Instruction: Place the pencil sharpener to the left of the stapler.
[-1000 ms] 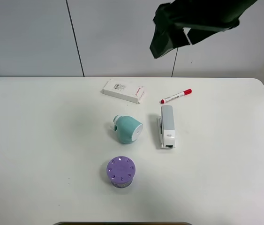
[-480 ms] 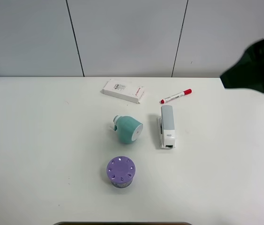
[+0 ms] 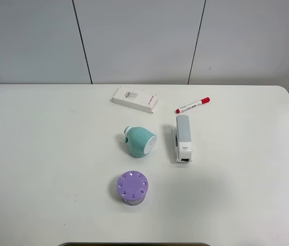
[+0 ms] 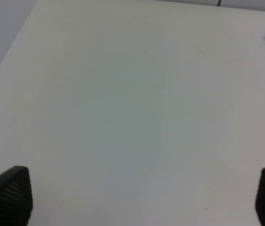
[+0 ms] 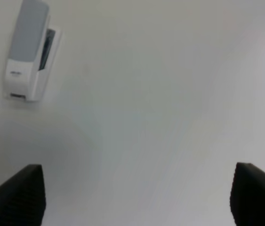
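The teal pencil sharpener (image 3: 139,141) lies on its side near the table's middle, its white round face turned toward the front right. Just to its right lies the grey-and-white stapler (image 3: 182,138), lengthwise front to back; the right wrist view also shows the stapler (image 5: 28,49). Neither arm appears in the exterior high view. My left gripper (image 4: 141,195) is open over bare tabletop, with nothing between its fingers. My right gripper (image 5: 137,193) is open too, hovering over bare table beside the stapler, empty.
A purple cylinder with holes on top (image 3: 132,188) stands in front of the sharpener. A flat white box (image 3: 135,99) and a red-capped white marker (image 3: 192,105) lie behind. The white table (image 3: 41,154) ends at a grey panelled wall.
The dark right arm, high at the upper right a second ago, swung off to the right and has left the exterior view. The objects on the table have not moved.
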